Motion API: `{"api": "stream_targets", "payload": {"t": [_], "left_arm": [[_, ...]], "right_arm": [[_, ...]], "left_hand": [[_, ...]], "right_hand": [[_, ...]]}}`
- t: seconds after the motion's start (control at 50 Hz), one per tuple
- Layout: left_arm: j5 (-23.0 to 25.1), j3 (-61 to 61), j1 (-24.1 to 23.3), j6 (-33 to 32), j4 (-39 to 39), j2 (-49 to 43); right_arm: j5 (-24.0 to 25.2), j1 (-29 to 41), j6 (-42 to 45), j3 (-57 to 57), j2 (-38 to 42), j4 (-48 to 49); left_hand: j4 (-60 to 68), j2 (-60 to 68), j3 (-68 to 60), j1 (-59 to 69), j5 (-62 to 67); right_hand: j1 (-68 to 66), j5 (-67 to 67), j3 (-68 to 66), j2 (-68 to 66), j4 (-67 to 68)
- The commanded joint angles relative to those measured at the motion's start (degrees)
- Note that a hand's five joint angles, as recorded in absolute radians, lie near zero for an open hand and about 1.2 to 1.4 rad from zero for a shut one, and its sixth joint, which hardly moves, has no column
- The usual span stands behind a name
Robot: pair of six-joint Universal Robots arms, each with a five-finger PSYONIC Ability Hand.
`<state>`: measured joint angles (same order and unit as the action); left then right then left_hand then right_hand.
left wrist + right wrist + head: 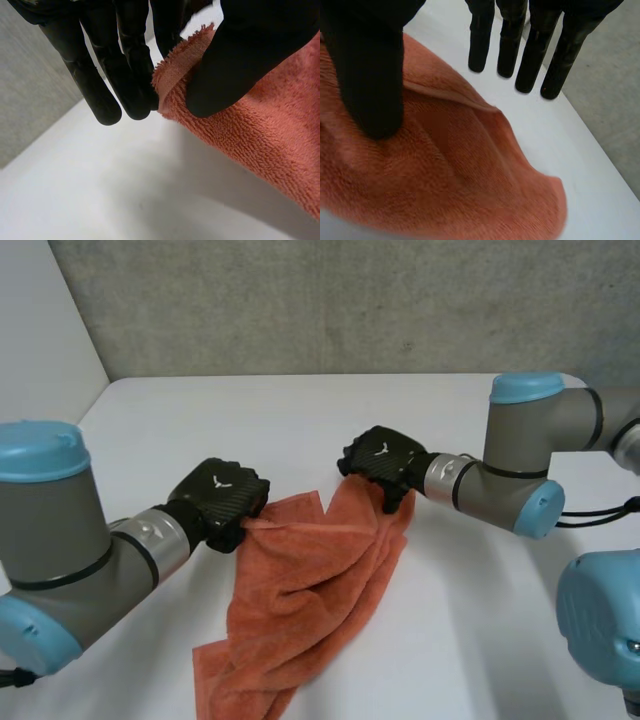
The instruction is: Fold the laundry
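The flat white table [300, 410] carries a crumpled orange terry towel [300, 590], which lies in loose folds near its front edge. The black left hand [225, 502] is at the towel's upper left corner, pinching the hem between thumb and fingers. The black right hand [385, 462] is at the towel's upper right edge, its thumb resting on the cloth and its fingers straight, spread away and clear of the towel.

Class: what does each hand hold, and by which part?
Left hand pinches the orange towel by its hemmed edge. Right hand holds nothing: thumb rests on the towel, fingers straight.
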<state>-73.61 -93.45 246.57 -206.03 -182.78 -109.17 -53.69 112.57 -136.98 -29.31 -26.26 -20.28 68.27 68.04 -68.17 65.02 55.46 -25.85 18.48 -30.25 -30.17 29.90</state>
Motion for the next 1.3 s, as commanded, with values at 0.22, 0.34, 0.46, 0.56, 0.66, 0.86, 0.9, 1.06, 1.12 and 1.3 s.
{"api": "stream_targets", "payload": {"t": [0.22,0.34,0.46,0.56,0.66,0.86,0.9,1.06,1.12,1.3], "left_arm": [[-5.2,6.4,-0.2,-1.0,-8.6,-1.0],[-11.2,22.3,-0.2,-0.7,-11.2,-2.0],[-15.6,27.5,-0.6,1.3,-17.6,0.7],[-15.3,20.3,-1.6,1.9,-17.2,3.8],[-15.3,11.7,-4.1,1.4,-16.9,6.3],[-15.2,-1.1,-4.7,1.2,-16.8,20.7],[-15.2,-2.5,-4.8,1.2,-16.8,23.4],[-15.2,-7.5,-5.0,1.1,-16.2,33.5],[-15.2,-8.8,-5.2,0.3,-14.7,35.1],[-15.2,-10.6,-7.3,-1.0,-13.0,35.2]], "right_arm": [[-7.5,2.5,-2.5,12.2,1.2,7.0],[-22.5,2.6,-15.0,19.3,-3.1,17.6],[-22.4,1.1,-27.9,9.3,-14.4,21.2],[-15.0,1.2,-28.9,-2.6,-19.3,21.3],[-10.4,1.5,-28.8,-11.2,-18.1,20.5],[-9.4,1.5,-32.3,-9.2,-11.0,14.7],[-8.6,1.5,-34.1,-8.5,-10.0,13.9],[1.6,1.5,-43.4,-6.9,-6.2,13.1],[3.8,1.7,-45.4,-6.9,-5.4,13.1],[11.7,7.1,-48.6,-6.6,-2.8,11.2]], "left_hand": [[11.7,12.0,-11.8,15.0,14.5],[11.7,12.0,-11.8,15.0,14.5],[11.7,12.0,-11.8,15.0,14.5],[11.7,12.0,-11.8,15.0,14.5],[11.7,12.0,-11.8,15.0,14.5],[11.7,12.0,-11.8,15.0,14.5],[11.7,12.0,-11.8,15.0,14.5],[11.7,12.0,-11.8,15.0,14.5],[11.7,12.0,-11.8,15.0,14.5],[11.7,12.0,-11.8,15.0,14.5]], "right_hand": [[-54.1,51.5,-49.8,-49.8,50.1],[-54.1,51.5,-49.8,-49.8,50.1],[-54.1,51.5,-49.8,-49.8,50.1],[-54.1,51.5,-49.8,-49.8,50.1],[1.8,-4.4,6.2,6.1,-5.8],[1.1,-3.8,5.5,5.4,-5.2],[1.3,-3.9,5.7,5.6,-5.3],[2.3,-4.9,6.7,6.6,-6.4],[3.0,-5.6,7.4,7.3,-7.0],[1.2,-3.8,5.6,5.5,-5.2]]}}
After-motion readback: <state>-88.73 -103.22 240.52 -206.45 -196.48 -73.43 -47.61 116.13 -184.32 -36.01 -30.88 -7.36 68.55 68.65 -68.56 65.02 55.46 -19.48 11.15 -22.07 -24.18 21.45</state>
